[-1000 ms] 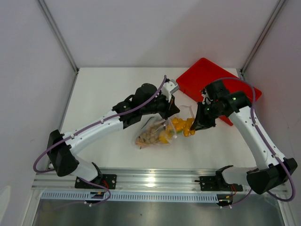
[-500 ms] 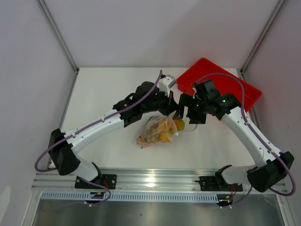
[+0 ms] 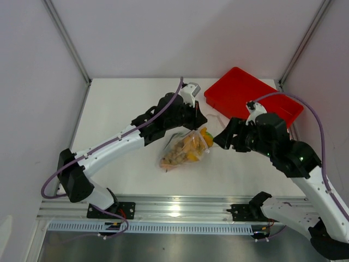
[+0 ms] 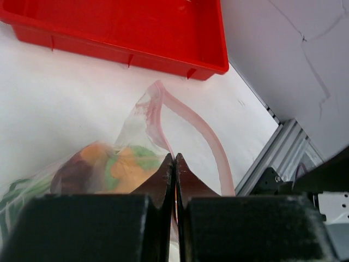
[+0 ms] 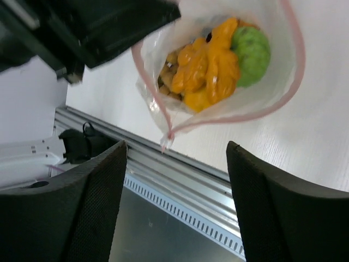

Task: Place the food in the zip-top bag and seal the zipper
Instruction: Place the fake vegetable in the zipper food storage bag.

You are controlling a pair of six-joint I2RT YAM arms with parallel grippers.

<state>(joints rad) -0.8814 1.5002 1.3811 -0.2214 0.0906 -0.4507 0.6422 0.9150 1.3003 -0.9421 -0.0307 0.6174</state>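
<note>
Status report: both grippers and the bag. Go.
Left gripper shut on zip-top bag mouth edge. Right gripper open, empty, facing the mouth. Food inside the bag; zipper unsealed. Nothing in the way.

White counter point(image 3: 120, 109) seen from above. A red tray point(image 3: 245, 95) sits flat at the far corner, toward 2 o'clock. Near the middle, a little toward 6 o'clock, lies a clear crinkly zip-top bag point(image 3: 182, 154) holding orange, yellow and green toy food point(image 3: 191, 144); its open, pink-edged mouth points toward 2 o'clock, not touching the tray
</note>
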